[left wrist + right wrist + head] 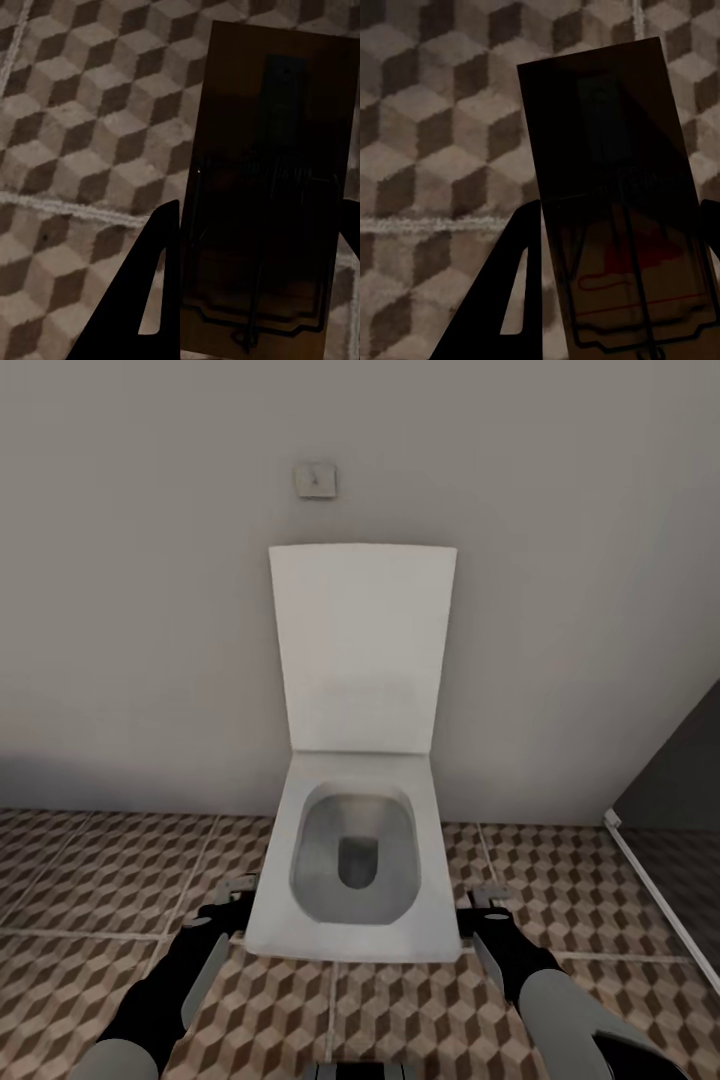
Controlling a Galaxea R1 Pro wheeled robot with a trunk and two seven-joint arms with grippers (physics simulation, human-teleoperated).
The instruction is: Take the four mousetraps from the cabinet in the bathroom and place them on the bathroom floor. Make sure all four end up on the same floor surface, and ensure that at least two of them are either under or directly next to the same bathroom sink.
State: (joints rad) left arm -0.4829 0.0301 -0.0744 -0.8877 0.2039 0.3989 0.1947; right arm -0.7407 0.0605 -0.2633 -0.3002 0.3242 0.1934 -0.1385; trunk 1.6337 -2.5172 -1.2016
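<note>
Two mousetraps are in hand, one per arm, as we face a white toilet (345, 860) whose lid (362, 650) stands raised against a plain grey wall (130, 610). We note a small square plate (315, 480) on that wall above the lid. From the head camera, the left gripper (238, 895) sits just beside the bowl on one side and the right gripper (490, 908) just beside it on the other, both low over the bathroom floor (90, 880) with its brown-and-beige cube tiles and pale grout. Through the left wrist camera we see the left mousetrap (274, 195), a brown board with dark wire parts, clamped between the dark fingers (142, 307) and hanging above the tiles. Through the right wrist camera the right mousetrap (619, 202) is likewise gripped between that gripper's fingers (506, 300); faint red marking shows on its board. We record a dark panel (680, 780) at the right edge of the head view.
</note>
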